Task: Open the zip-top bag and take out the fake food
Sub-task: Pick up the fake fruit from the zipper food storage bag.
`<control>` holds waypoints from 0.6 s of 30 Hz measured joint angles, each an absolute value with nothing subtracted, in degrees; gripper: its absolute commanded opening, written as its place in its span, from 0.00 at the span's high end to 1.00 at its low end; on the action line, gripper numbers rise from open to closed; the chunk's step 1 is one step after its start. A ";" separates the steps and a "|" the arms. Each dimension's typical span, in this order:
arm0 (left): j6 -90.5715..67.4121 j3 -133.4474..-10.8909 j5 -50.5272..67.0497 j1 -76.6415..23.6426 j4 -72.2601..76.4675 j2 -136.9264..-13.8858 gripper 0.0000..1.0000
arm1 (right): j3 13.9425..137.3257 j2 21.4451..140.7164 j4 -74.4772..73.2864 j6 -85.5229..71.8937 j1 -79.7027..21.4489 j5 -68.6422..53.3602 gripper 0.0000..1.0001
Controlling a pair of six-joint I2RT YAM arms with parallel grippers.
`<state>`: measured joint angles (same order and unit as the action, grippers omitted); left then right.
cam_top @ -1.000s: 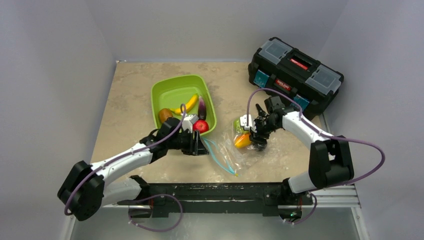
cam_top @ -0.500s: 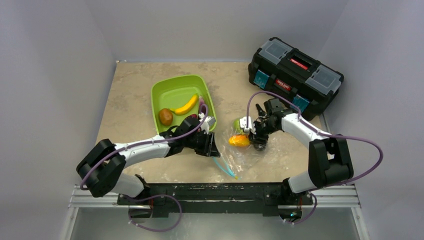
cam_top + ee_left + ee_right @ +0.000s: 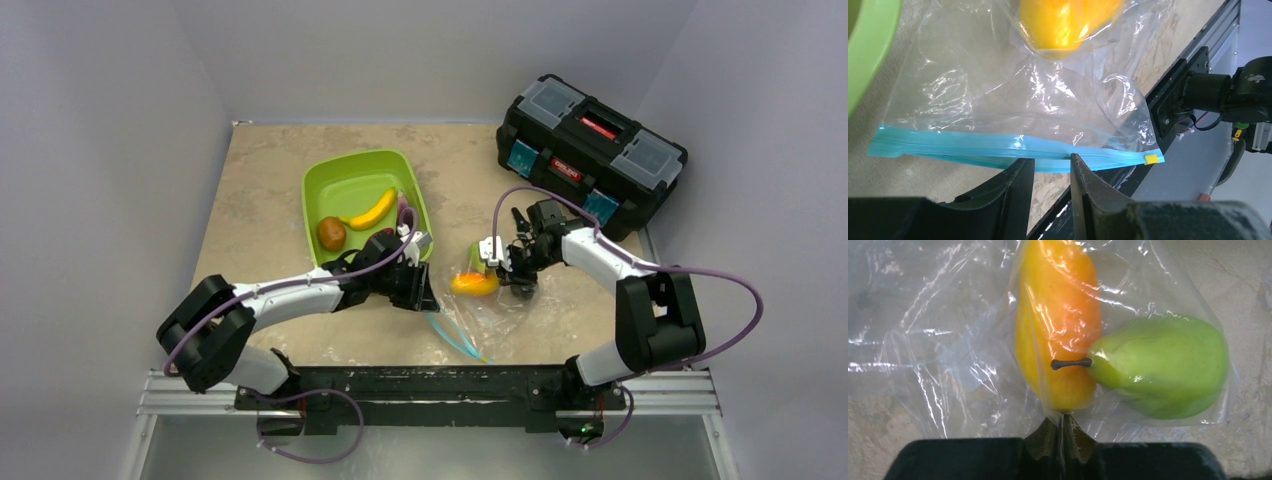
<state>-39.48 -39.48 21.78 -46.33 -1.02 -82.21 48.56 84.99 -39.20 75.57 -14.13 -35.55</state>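
Zip-top bag (image 3: 487, 312), lying on surface (image 3: 260, 190), orange piece (image 3: 1058, 315) and green pear (image 3: 1163, 365) inside; right gripper (image 3: 1062, 424) pinched on its film, left gripper (image 3: 1050, 162) narrowly parted beside teal zipper strip (image 3: 973, 149); risk: film may slip, strip be missed.

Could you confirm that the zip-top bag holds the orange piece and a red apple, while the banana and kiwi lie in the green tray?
Not quite: beside the orange piece in the zip-top bag lies a green pear, not a red apple, as the right wrist view shows. The banana and kiwi do lie in the green tray.
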 measured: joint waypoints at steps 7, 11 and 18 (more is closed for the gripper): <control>-42.06 -38.79 21.65 -46.33 1.26 -78.54 0.84 | 48.49 85.03 -39.81 75.94 -14.17 -35.18 0.78; -43.57 -37.98 21.47 -46.33 1.37 -77.23 0.84 | 48.51 82.61 -42.28 77.21 -14.17 -35.42 0.60; -44.01 -36.14 19.64 -46.33 1.21 -70.00 0.86 | 52.60 75.90 -51.33 83.33 -14.20 -38.30 0.46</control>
<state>-44.01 -36.14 19.64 -46.33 1.21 -70.00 52.60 75.90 -51.33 83.33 -14.20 -38.30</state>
